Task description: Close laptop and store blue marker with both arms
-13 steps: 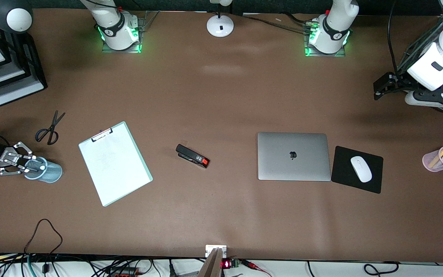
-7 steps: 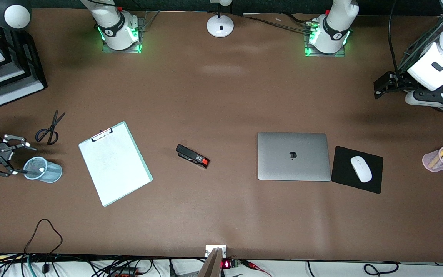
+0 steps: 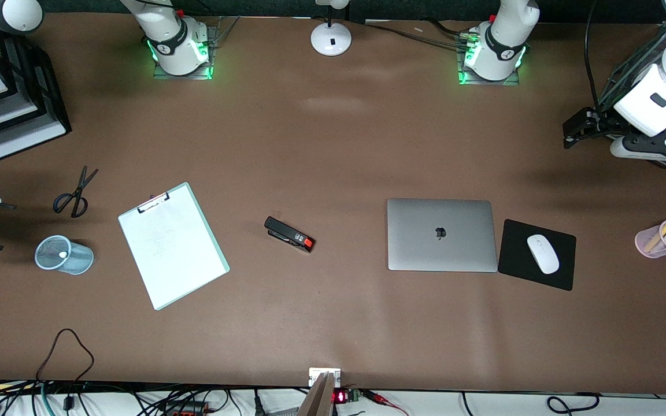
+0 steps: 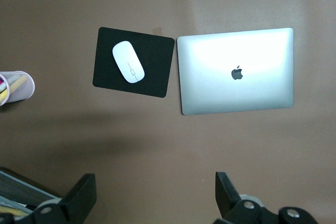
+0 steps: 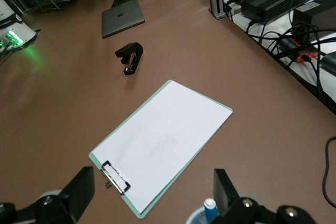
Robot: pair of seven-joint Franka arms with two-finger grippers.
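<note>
The laptop (image 3: pixel 440 234) lies shut on the table, silver lid up with the dark apple logo showing; it also shows in the left wrist view (image 4: pixel 236 70) and the right wrist view (image 5: pixel 123 18). The blue marker (image 5: pixel 210 209) stands in a light blue mesh cup (image 3: pixel 73 260), white end up (image 3: pixel 63 254). My right gripper (image 3: pixel 0 226) is open and empty at the right arm's end of the table, beside the cup and apart from it (image 5: pixel 153 190). My left gripper (image 3: pixel 570 132) is open and empty, held high at the left arm's end (image 4: pixel 155 187).
A clipboard (image 3: pixel 172 245) and a black stapler (image 3: pixel 289 234) lie between cup and laptop. Scissors (image 3: pixel 76 193) lie near the cup. A white mouse (image 3: pixel 542 253) sits on a black mouse pad (image 3: pixel 564 271) beside the laptop. A pink pen cup (image 3: pixel 651 242) and black trays (image 3: pixel 21 110) stand at the table's ends.
My right gripper has drawn back from the mesh cup toward the table's end, still open. The marker stays in the cup. The left arm has barely moved.
</note>
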